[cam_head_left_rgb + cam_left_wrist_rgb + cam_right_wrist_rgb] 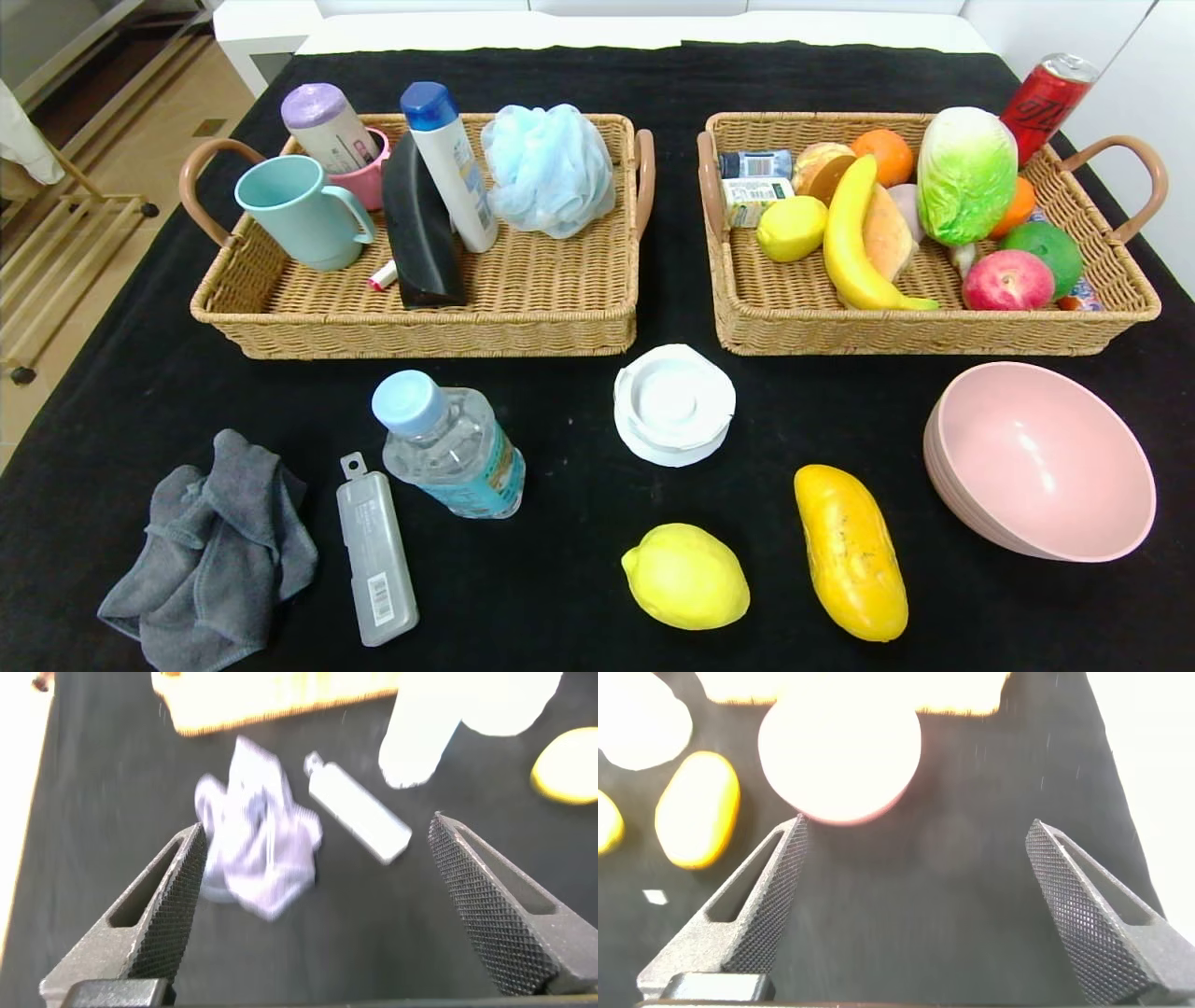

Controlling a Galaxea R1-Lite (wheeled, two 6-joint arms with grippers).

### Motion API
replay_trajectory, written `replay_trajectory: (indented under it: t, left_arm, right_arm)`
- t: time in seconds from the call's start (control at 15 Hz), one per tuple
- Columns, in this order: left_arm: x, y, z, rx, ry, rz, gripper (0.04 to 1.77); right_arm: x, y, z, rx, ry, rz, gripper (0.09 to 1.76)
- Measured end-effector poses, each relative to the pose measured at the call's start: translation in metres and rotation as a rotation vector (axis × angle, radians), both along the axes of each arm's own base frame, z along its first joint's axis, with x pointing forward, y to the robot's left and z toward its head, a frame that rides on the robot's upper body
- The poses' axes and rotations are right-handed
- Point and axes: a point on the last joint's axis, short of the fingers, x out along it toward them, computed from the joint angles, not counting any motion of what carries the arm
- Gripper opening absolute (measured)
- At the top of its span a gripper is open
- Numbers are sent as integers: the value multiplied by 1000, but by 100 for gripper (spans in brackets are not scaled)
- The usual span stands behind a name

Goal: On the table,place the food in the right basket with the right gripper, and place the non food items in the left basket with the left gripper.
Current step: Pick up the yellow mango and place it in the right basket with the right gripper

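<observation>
Seven things are still lying loose on the table (579, 75): lemon (685, 576), speckled fruit (850, 551) and water bottle (450, 444) are waiting for the right basket (1106, 322); gray cloth (210, 551), small case (376, 549), white lid (674, 403) and pink bowl (1041, 462) for the left basket (420, 331). Both baskets are already holding plenty. Left gripper (318, 896) and right gripper (915, 896) are hanging released, grasping nothing.

Bright even overhead light, soft shadows, glare on pink bowl (1041, 462) — wrist views blurred, overexposed
</observation>
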Motion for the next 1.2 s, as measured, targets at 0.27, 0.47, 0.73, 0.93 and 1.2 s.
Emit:
replay_trajectory:
  t: [0.27, 0.47, 0.73, 0.93, 1.2]
  left_arm:
    - [19, 0, 66, 7, -5, -52, 172]
    - [43, -4, 101, 20, 16, -168, 172]
    - [71, -9, 124, 41, 52, -288, 172]
    - [91, -17, 127, 91, 109, -396, 172]
    - [115, -27, 126, 153, 158, -458, 172]
  right_arm:
    - [28, 1, 68, -1, 12, 32, 171]
    - [59, 4, 106, -4, 38, 128, 171]
    - [104, 7, 128, -3, 110, 234, 171]
    - [133, 13, 131, -5, 169, 301, 171]
    - [155, 26, 128, -12, 226, 382, 171]
